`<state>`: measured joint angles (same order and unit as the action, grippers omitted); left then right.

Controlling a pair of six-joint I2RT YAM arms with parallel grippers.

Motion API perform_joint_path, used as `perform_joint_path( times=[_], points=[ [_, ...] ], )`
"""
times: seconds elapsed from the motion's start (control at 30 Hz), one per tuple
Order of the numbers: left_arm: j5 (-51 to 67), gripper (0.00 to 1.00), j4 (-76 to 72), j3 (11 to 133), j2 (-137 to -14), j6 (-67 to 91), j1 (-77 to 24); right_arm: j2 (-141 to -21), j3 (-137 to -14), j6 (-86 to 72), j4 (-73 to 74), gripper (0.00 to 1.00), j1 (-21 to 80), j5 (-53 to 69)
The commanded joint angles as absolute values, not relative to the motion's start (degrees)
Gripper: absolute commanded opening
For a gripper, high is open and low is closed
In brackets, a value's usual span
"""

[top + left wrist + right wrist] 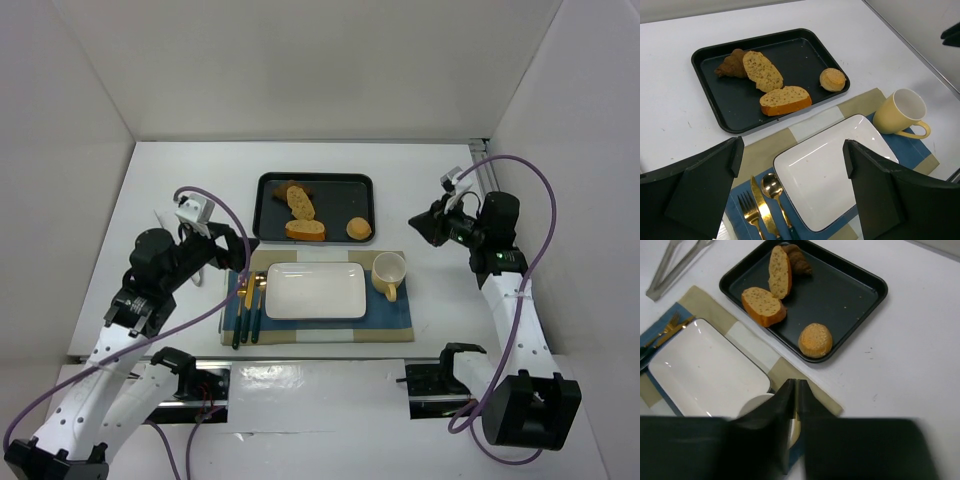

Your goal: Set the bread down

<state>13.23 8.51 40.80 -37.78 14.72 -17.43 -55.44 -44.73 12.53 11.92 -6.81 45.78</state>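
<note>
**White desk, bread on the tray, both arms held clear**

White walls box in the desk (430, 175) on three sides, and I am watching it from above and behind the two bases.

My left arm rises from its base at the near left, folds at the elbow and reaches forward and to the right. That puts the wrist over the left edge of the placemat (392, 316), about above the gold cutlery (762, 202). The left end effector (792, 160) has its jaws spread wide, with nothing between them. Through the gap its wrist camera shows me the white plate (830, 175).

My right arm climbs the right side of the desk, then bends at the wrist so that it points left. The right end effector (794, 405) is pinched fully closed on nothing, its two fingers meeting in one dark wedge. It hangs over the desk to the right of the yellow cup (388, 273), aimed roughly at the black tray (340, 198).

The bread (762, 71) lies flat in the back-left part of that tray. Its far end rests against the dark croissant (731, 64), and its near end is just beside the thicker loaf piece (785, 100). A round bun (832, 79) sits well apart from it in the tray's near right corner. Neither end effector touches the bread. Metal tongs (670, 262) lie on the desk left of the tray.
</note>
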Motion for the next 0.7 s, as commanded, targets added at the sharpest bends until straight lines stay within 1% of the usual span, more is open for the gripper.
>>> perform_joint_path(
  times=[0.0,0.03,0.07,0.1,0.17,0.2,0.23,0.27,0.3,0.33,0.37,0.4,0.43,0.47,0.5,0.53,0.57,0.6,0.67],
  points=[
    [15.03,1.0,5.71,40.96,-37.62,13.18,-17.14,-54.76,-47.2,12.04,10.99,0.52,-7.12,48.95],
    [15.03,1.0,5.71,40.96,-37.62,13.18,-17.14,-54.23,-47.2,12.04,10.99,0.85,-7.12,50.43],
    [15.03,1.0,5.71,40.96,-37.62,13.18,-17.14,-54.23,-47.2,13.09,10.99,0.5,-7.12,51.41],
    [15.55,1.0,5.71,40.96,-37.62,13.18,-17.14,-54.23,-47.2,13.53,11.68,0.01,-7.12,51.42],
    [15.56,0.99,5.71,40.96,-38.14,13.18,-17.14,-54.23,-47.2,12.92,11.69,0.0,-7.12,49.66],
    [15.56,0.96,5.71,40.96,-38.14,13.18,-17.14,-54.23,-47.2,12.92,11.17,0.51,-7.12,49.66],
    [14.51,0.85,5.71,40.96,-38.75,13.18,-17.14,-54.23,-46.68,12.31,10.64,1.0,-7.12,51.66],
    [13.2,0.76,5.71,40.96,-39.37,13.18,-17.14,-54.23,-46.67,12.3,9.94,1.0,-6.6,52.81],
    [8.49,0.64,6.32,40.96,-39.9,13.97,-17.14,-54.23,-46.15,12.3,9.41,1.0,-6.59,53.61],
    [4.52,0.13,7.72,40.96,-41.73,15.71,-17.14,-54.92,-46.14,12.3,9.4,1.0,-5.63,52.74],
    [-0.3,0.0,9.13,42.0,-43.31,17.3,-17.14,-56.58,-47.01,11.26,8.45,1.0,-3.71,50.73],
    [-5.48,0.0,10.88,42.79,-45.24,18.62,-17.14,-57.91,-49.28,10.38,8.44,1.0,-2.39,48.62],
    [-13.02,0.0,12.12,43.5,-47.35,19.33,-17.14,-59.4,-50.61,9.76,9.22,1.0,-1.16,46.6],
    [-15.71,0.03,13.96,44.29,-51.72,20.21,-17.14,-62.37,-51.76,9.23,10.01,1.0,0.95,43.19],
    [-17.73,0.19,14.76,45.78,-53.86,20.74,-17.14,-63.53,-52.64,8.18,10.63,1.0,2.01,40.98],
    [-21.06,0.41,15.37,46.31,-55.97,21.35,-17.14,-64.24,-52.65,5.39,10.63,1.0,3.07,38.35],
    [-22.66,0.59,16.86,46.84,-57.99,23.01,-17.14,-64.25,-52.65,4.32,9.33,1.0,5.08,33.1],
    [-24.07,0.76,17.83,48.24,-61.92,23.72,-16.53,-64.25,-51.25,3.35,8.79,1.0,6.14,30.44],
    [-26.37,0.85,19.68,49.56,-65.55,25.91,-14.7,-62.41,-50.02,4.83,8.79,1.0,8.08,29.53]
  ],
)
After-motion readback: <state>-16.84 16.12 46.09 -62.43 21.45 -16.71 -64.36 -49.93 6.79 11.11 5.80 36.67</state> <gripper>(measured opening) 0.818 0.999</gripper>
